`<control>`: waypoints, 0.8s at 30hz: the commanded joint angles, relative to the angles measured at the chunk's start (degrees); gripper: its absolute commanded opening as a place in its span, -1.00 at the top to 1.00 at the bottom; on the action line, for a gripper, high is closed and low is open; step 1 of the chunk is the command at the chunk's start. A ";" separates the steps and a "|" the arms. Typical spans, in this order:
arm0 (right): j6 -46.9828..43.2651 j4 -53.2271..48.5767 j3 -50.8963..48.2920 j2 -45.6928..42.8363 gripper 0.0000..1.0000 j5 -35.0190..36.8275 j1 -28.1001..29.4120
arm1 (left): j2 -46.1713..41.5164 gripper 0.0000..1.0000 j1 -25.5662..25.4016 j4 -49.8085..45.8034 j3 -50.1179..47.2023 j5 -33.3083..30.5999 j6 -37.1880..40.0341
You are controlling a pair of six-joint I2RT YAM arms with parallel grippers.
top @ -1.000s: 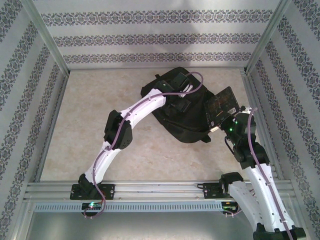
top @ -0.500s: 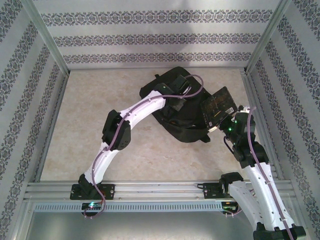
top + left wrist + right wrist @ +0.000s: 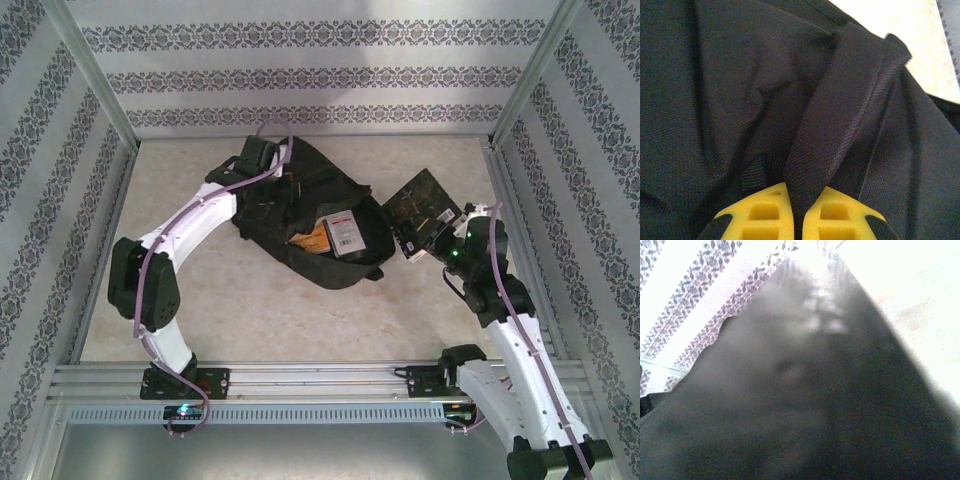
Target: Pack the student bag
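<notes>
A fold of the student bag's black cloth is seen pinched between the yellow fingertips (image 3: 765, 217) of the left jaws, which are pressed together on it. The bag is spread on the worktop (image 3: 280, 320), reaching from the left jaws toward the right jaws. Its mouth is open, and an orange item (image 3: 315, 238) and a white, red-labelled packet (image 3: 347, 234) are shown inside. A dark flat item (image 3: 420, 205) is gripped by the right jaws and held tilted above the worktop, just beside the bag.
</notes>
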 commanded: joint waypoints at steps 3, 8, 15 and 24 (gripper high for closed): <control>3.81 9.07 0.30 3.68 1.00 -13.56 0.27 | -6.64 1.00 1.14 10.85 -5.40 9.57 -9.14; 10.00 13.76 -0.58 6.38 1.00 -19.01 3.06 | -9.51 1.00 2.15 14.34 -10.07 13.24 -11.59; 18.10 20.07 -0.63 8.42 1.00 -20.90 5.35 | -11.46 1.00 2.35 10.18 -10.87 12.80 -8.20; 26.93 27.24 -0.12 12.14 1.00 -23.33 7.98 | -13.53 -0.08 2.35 1.68 -7.30 10.24 -2.14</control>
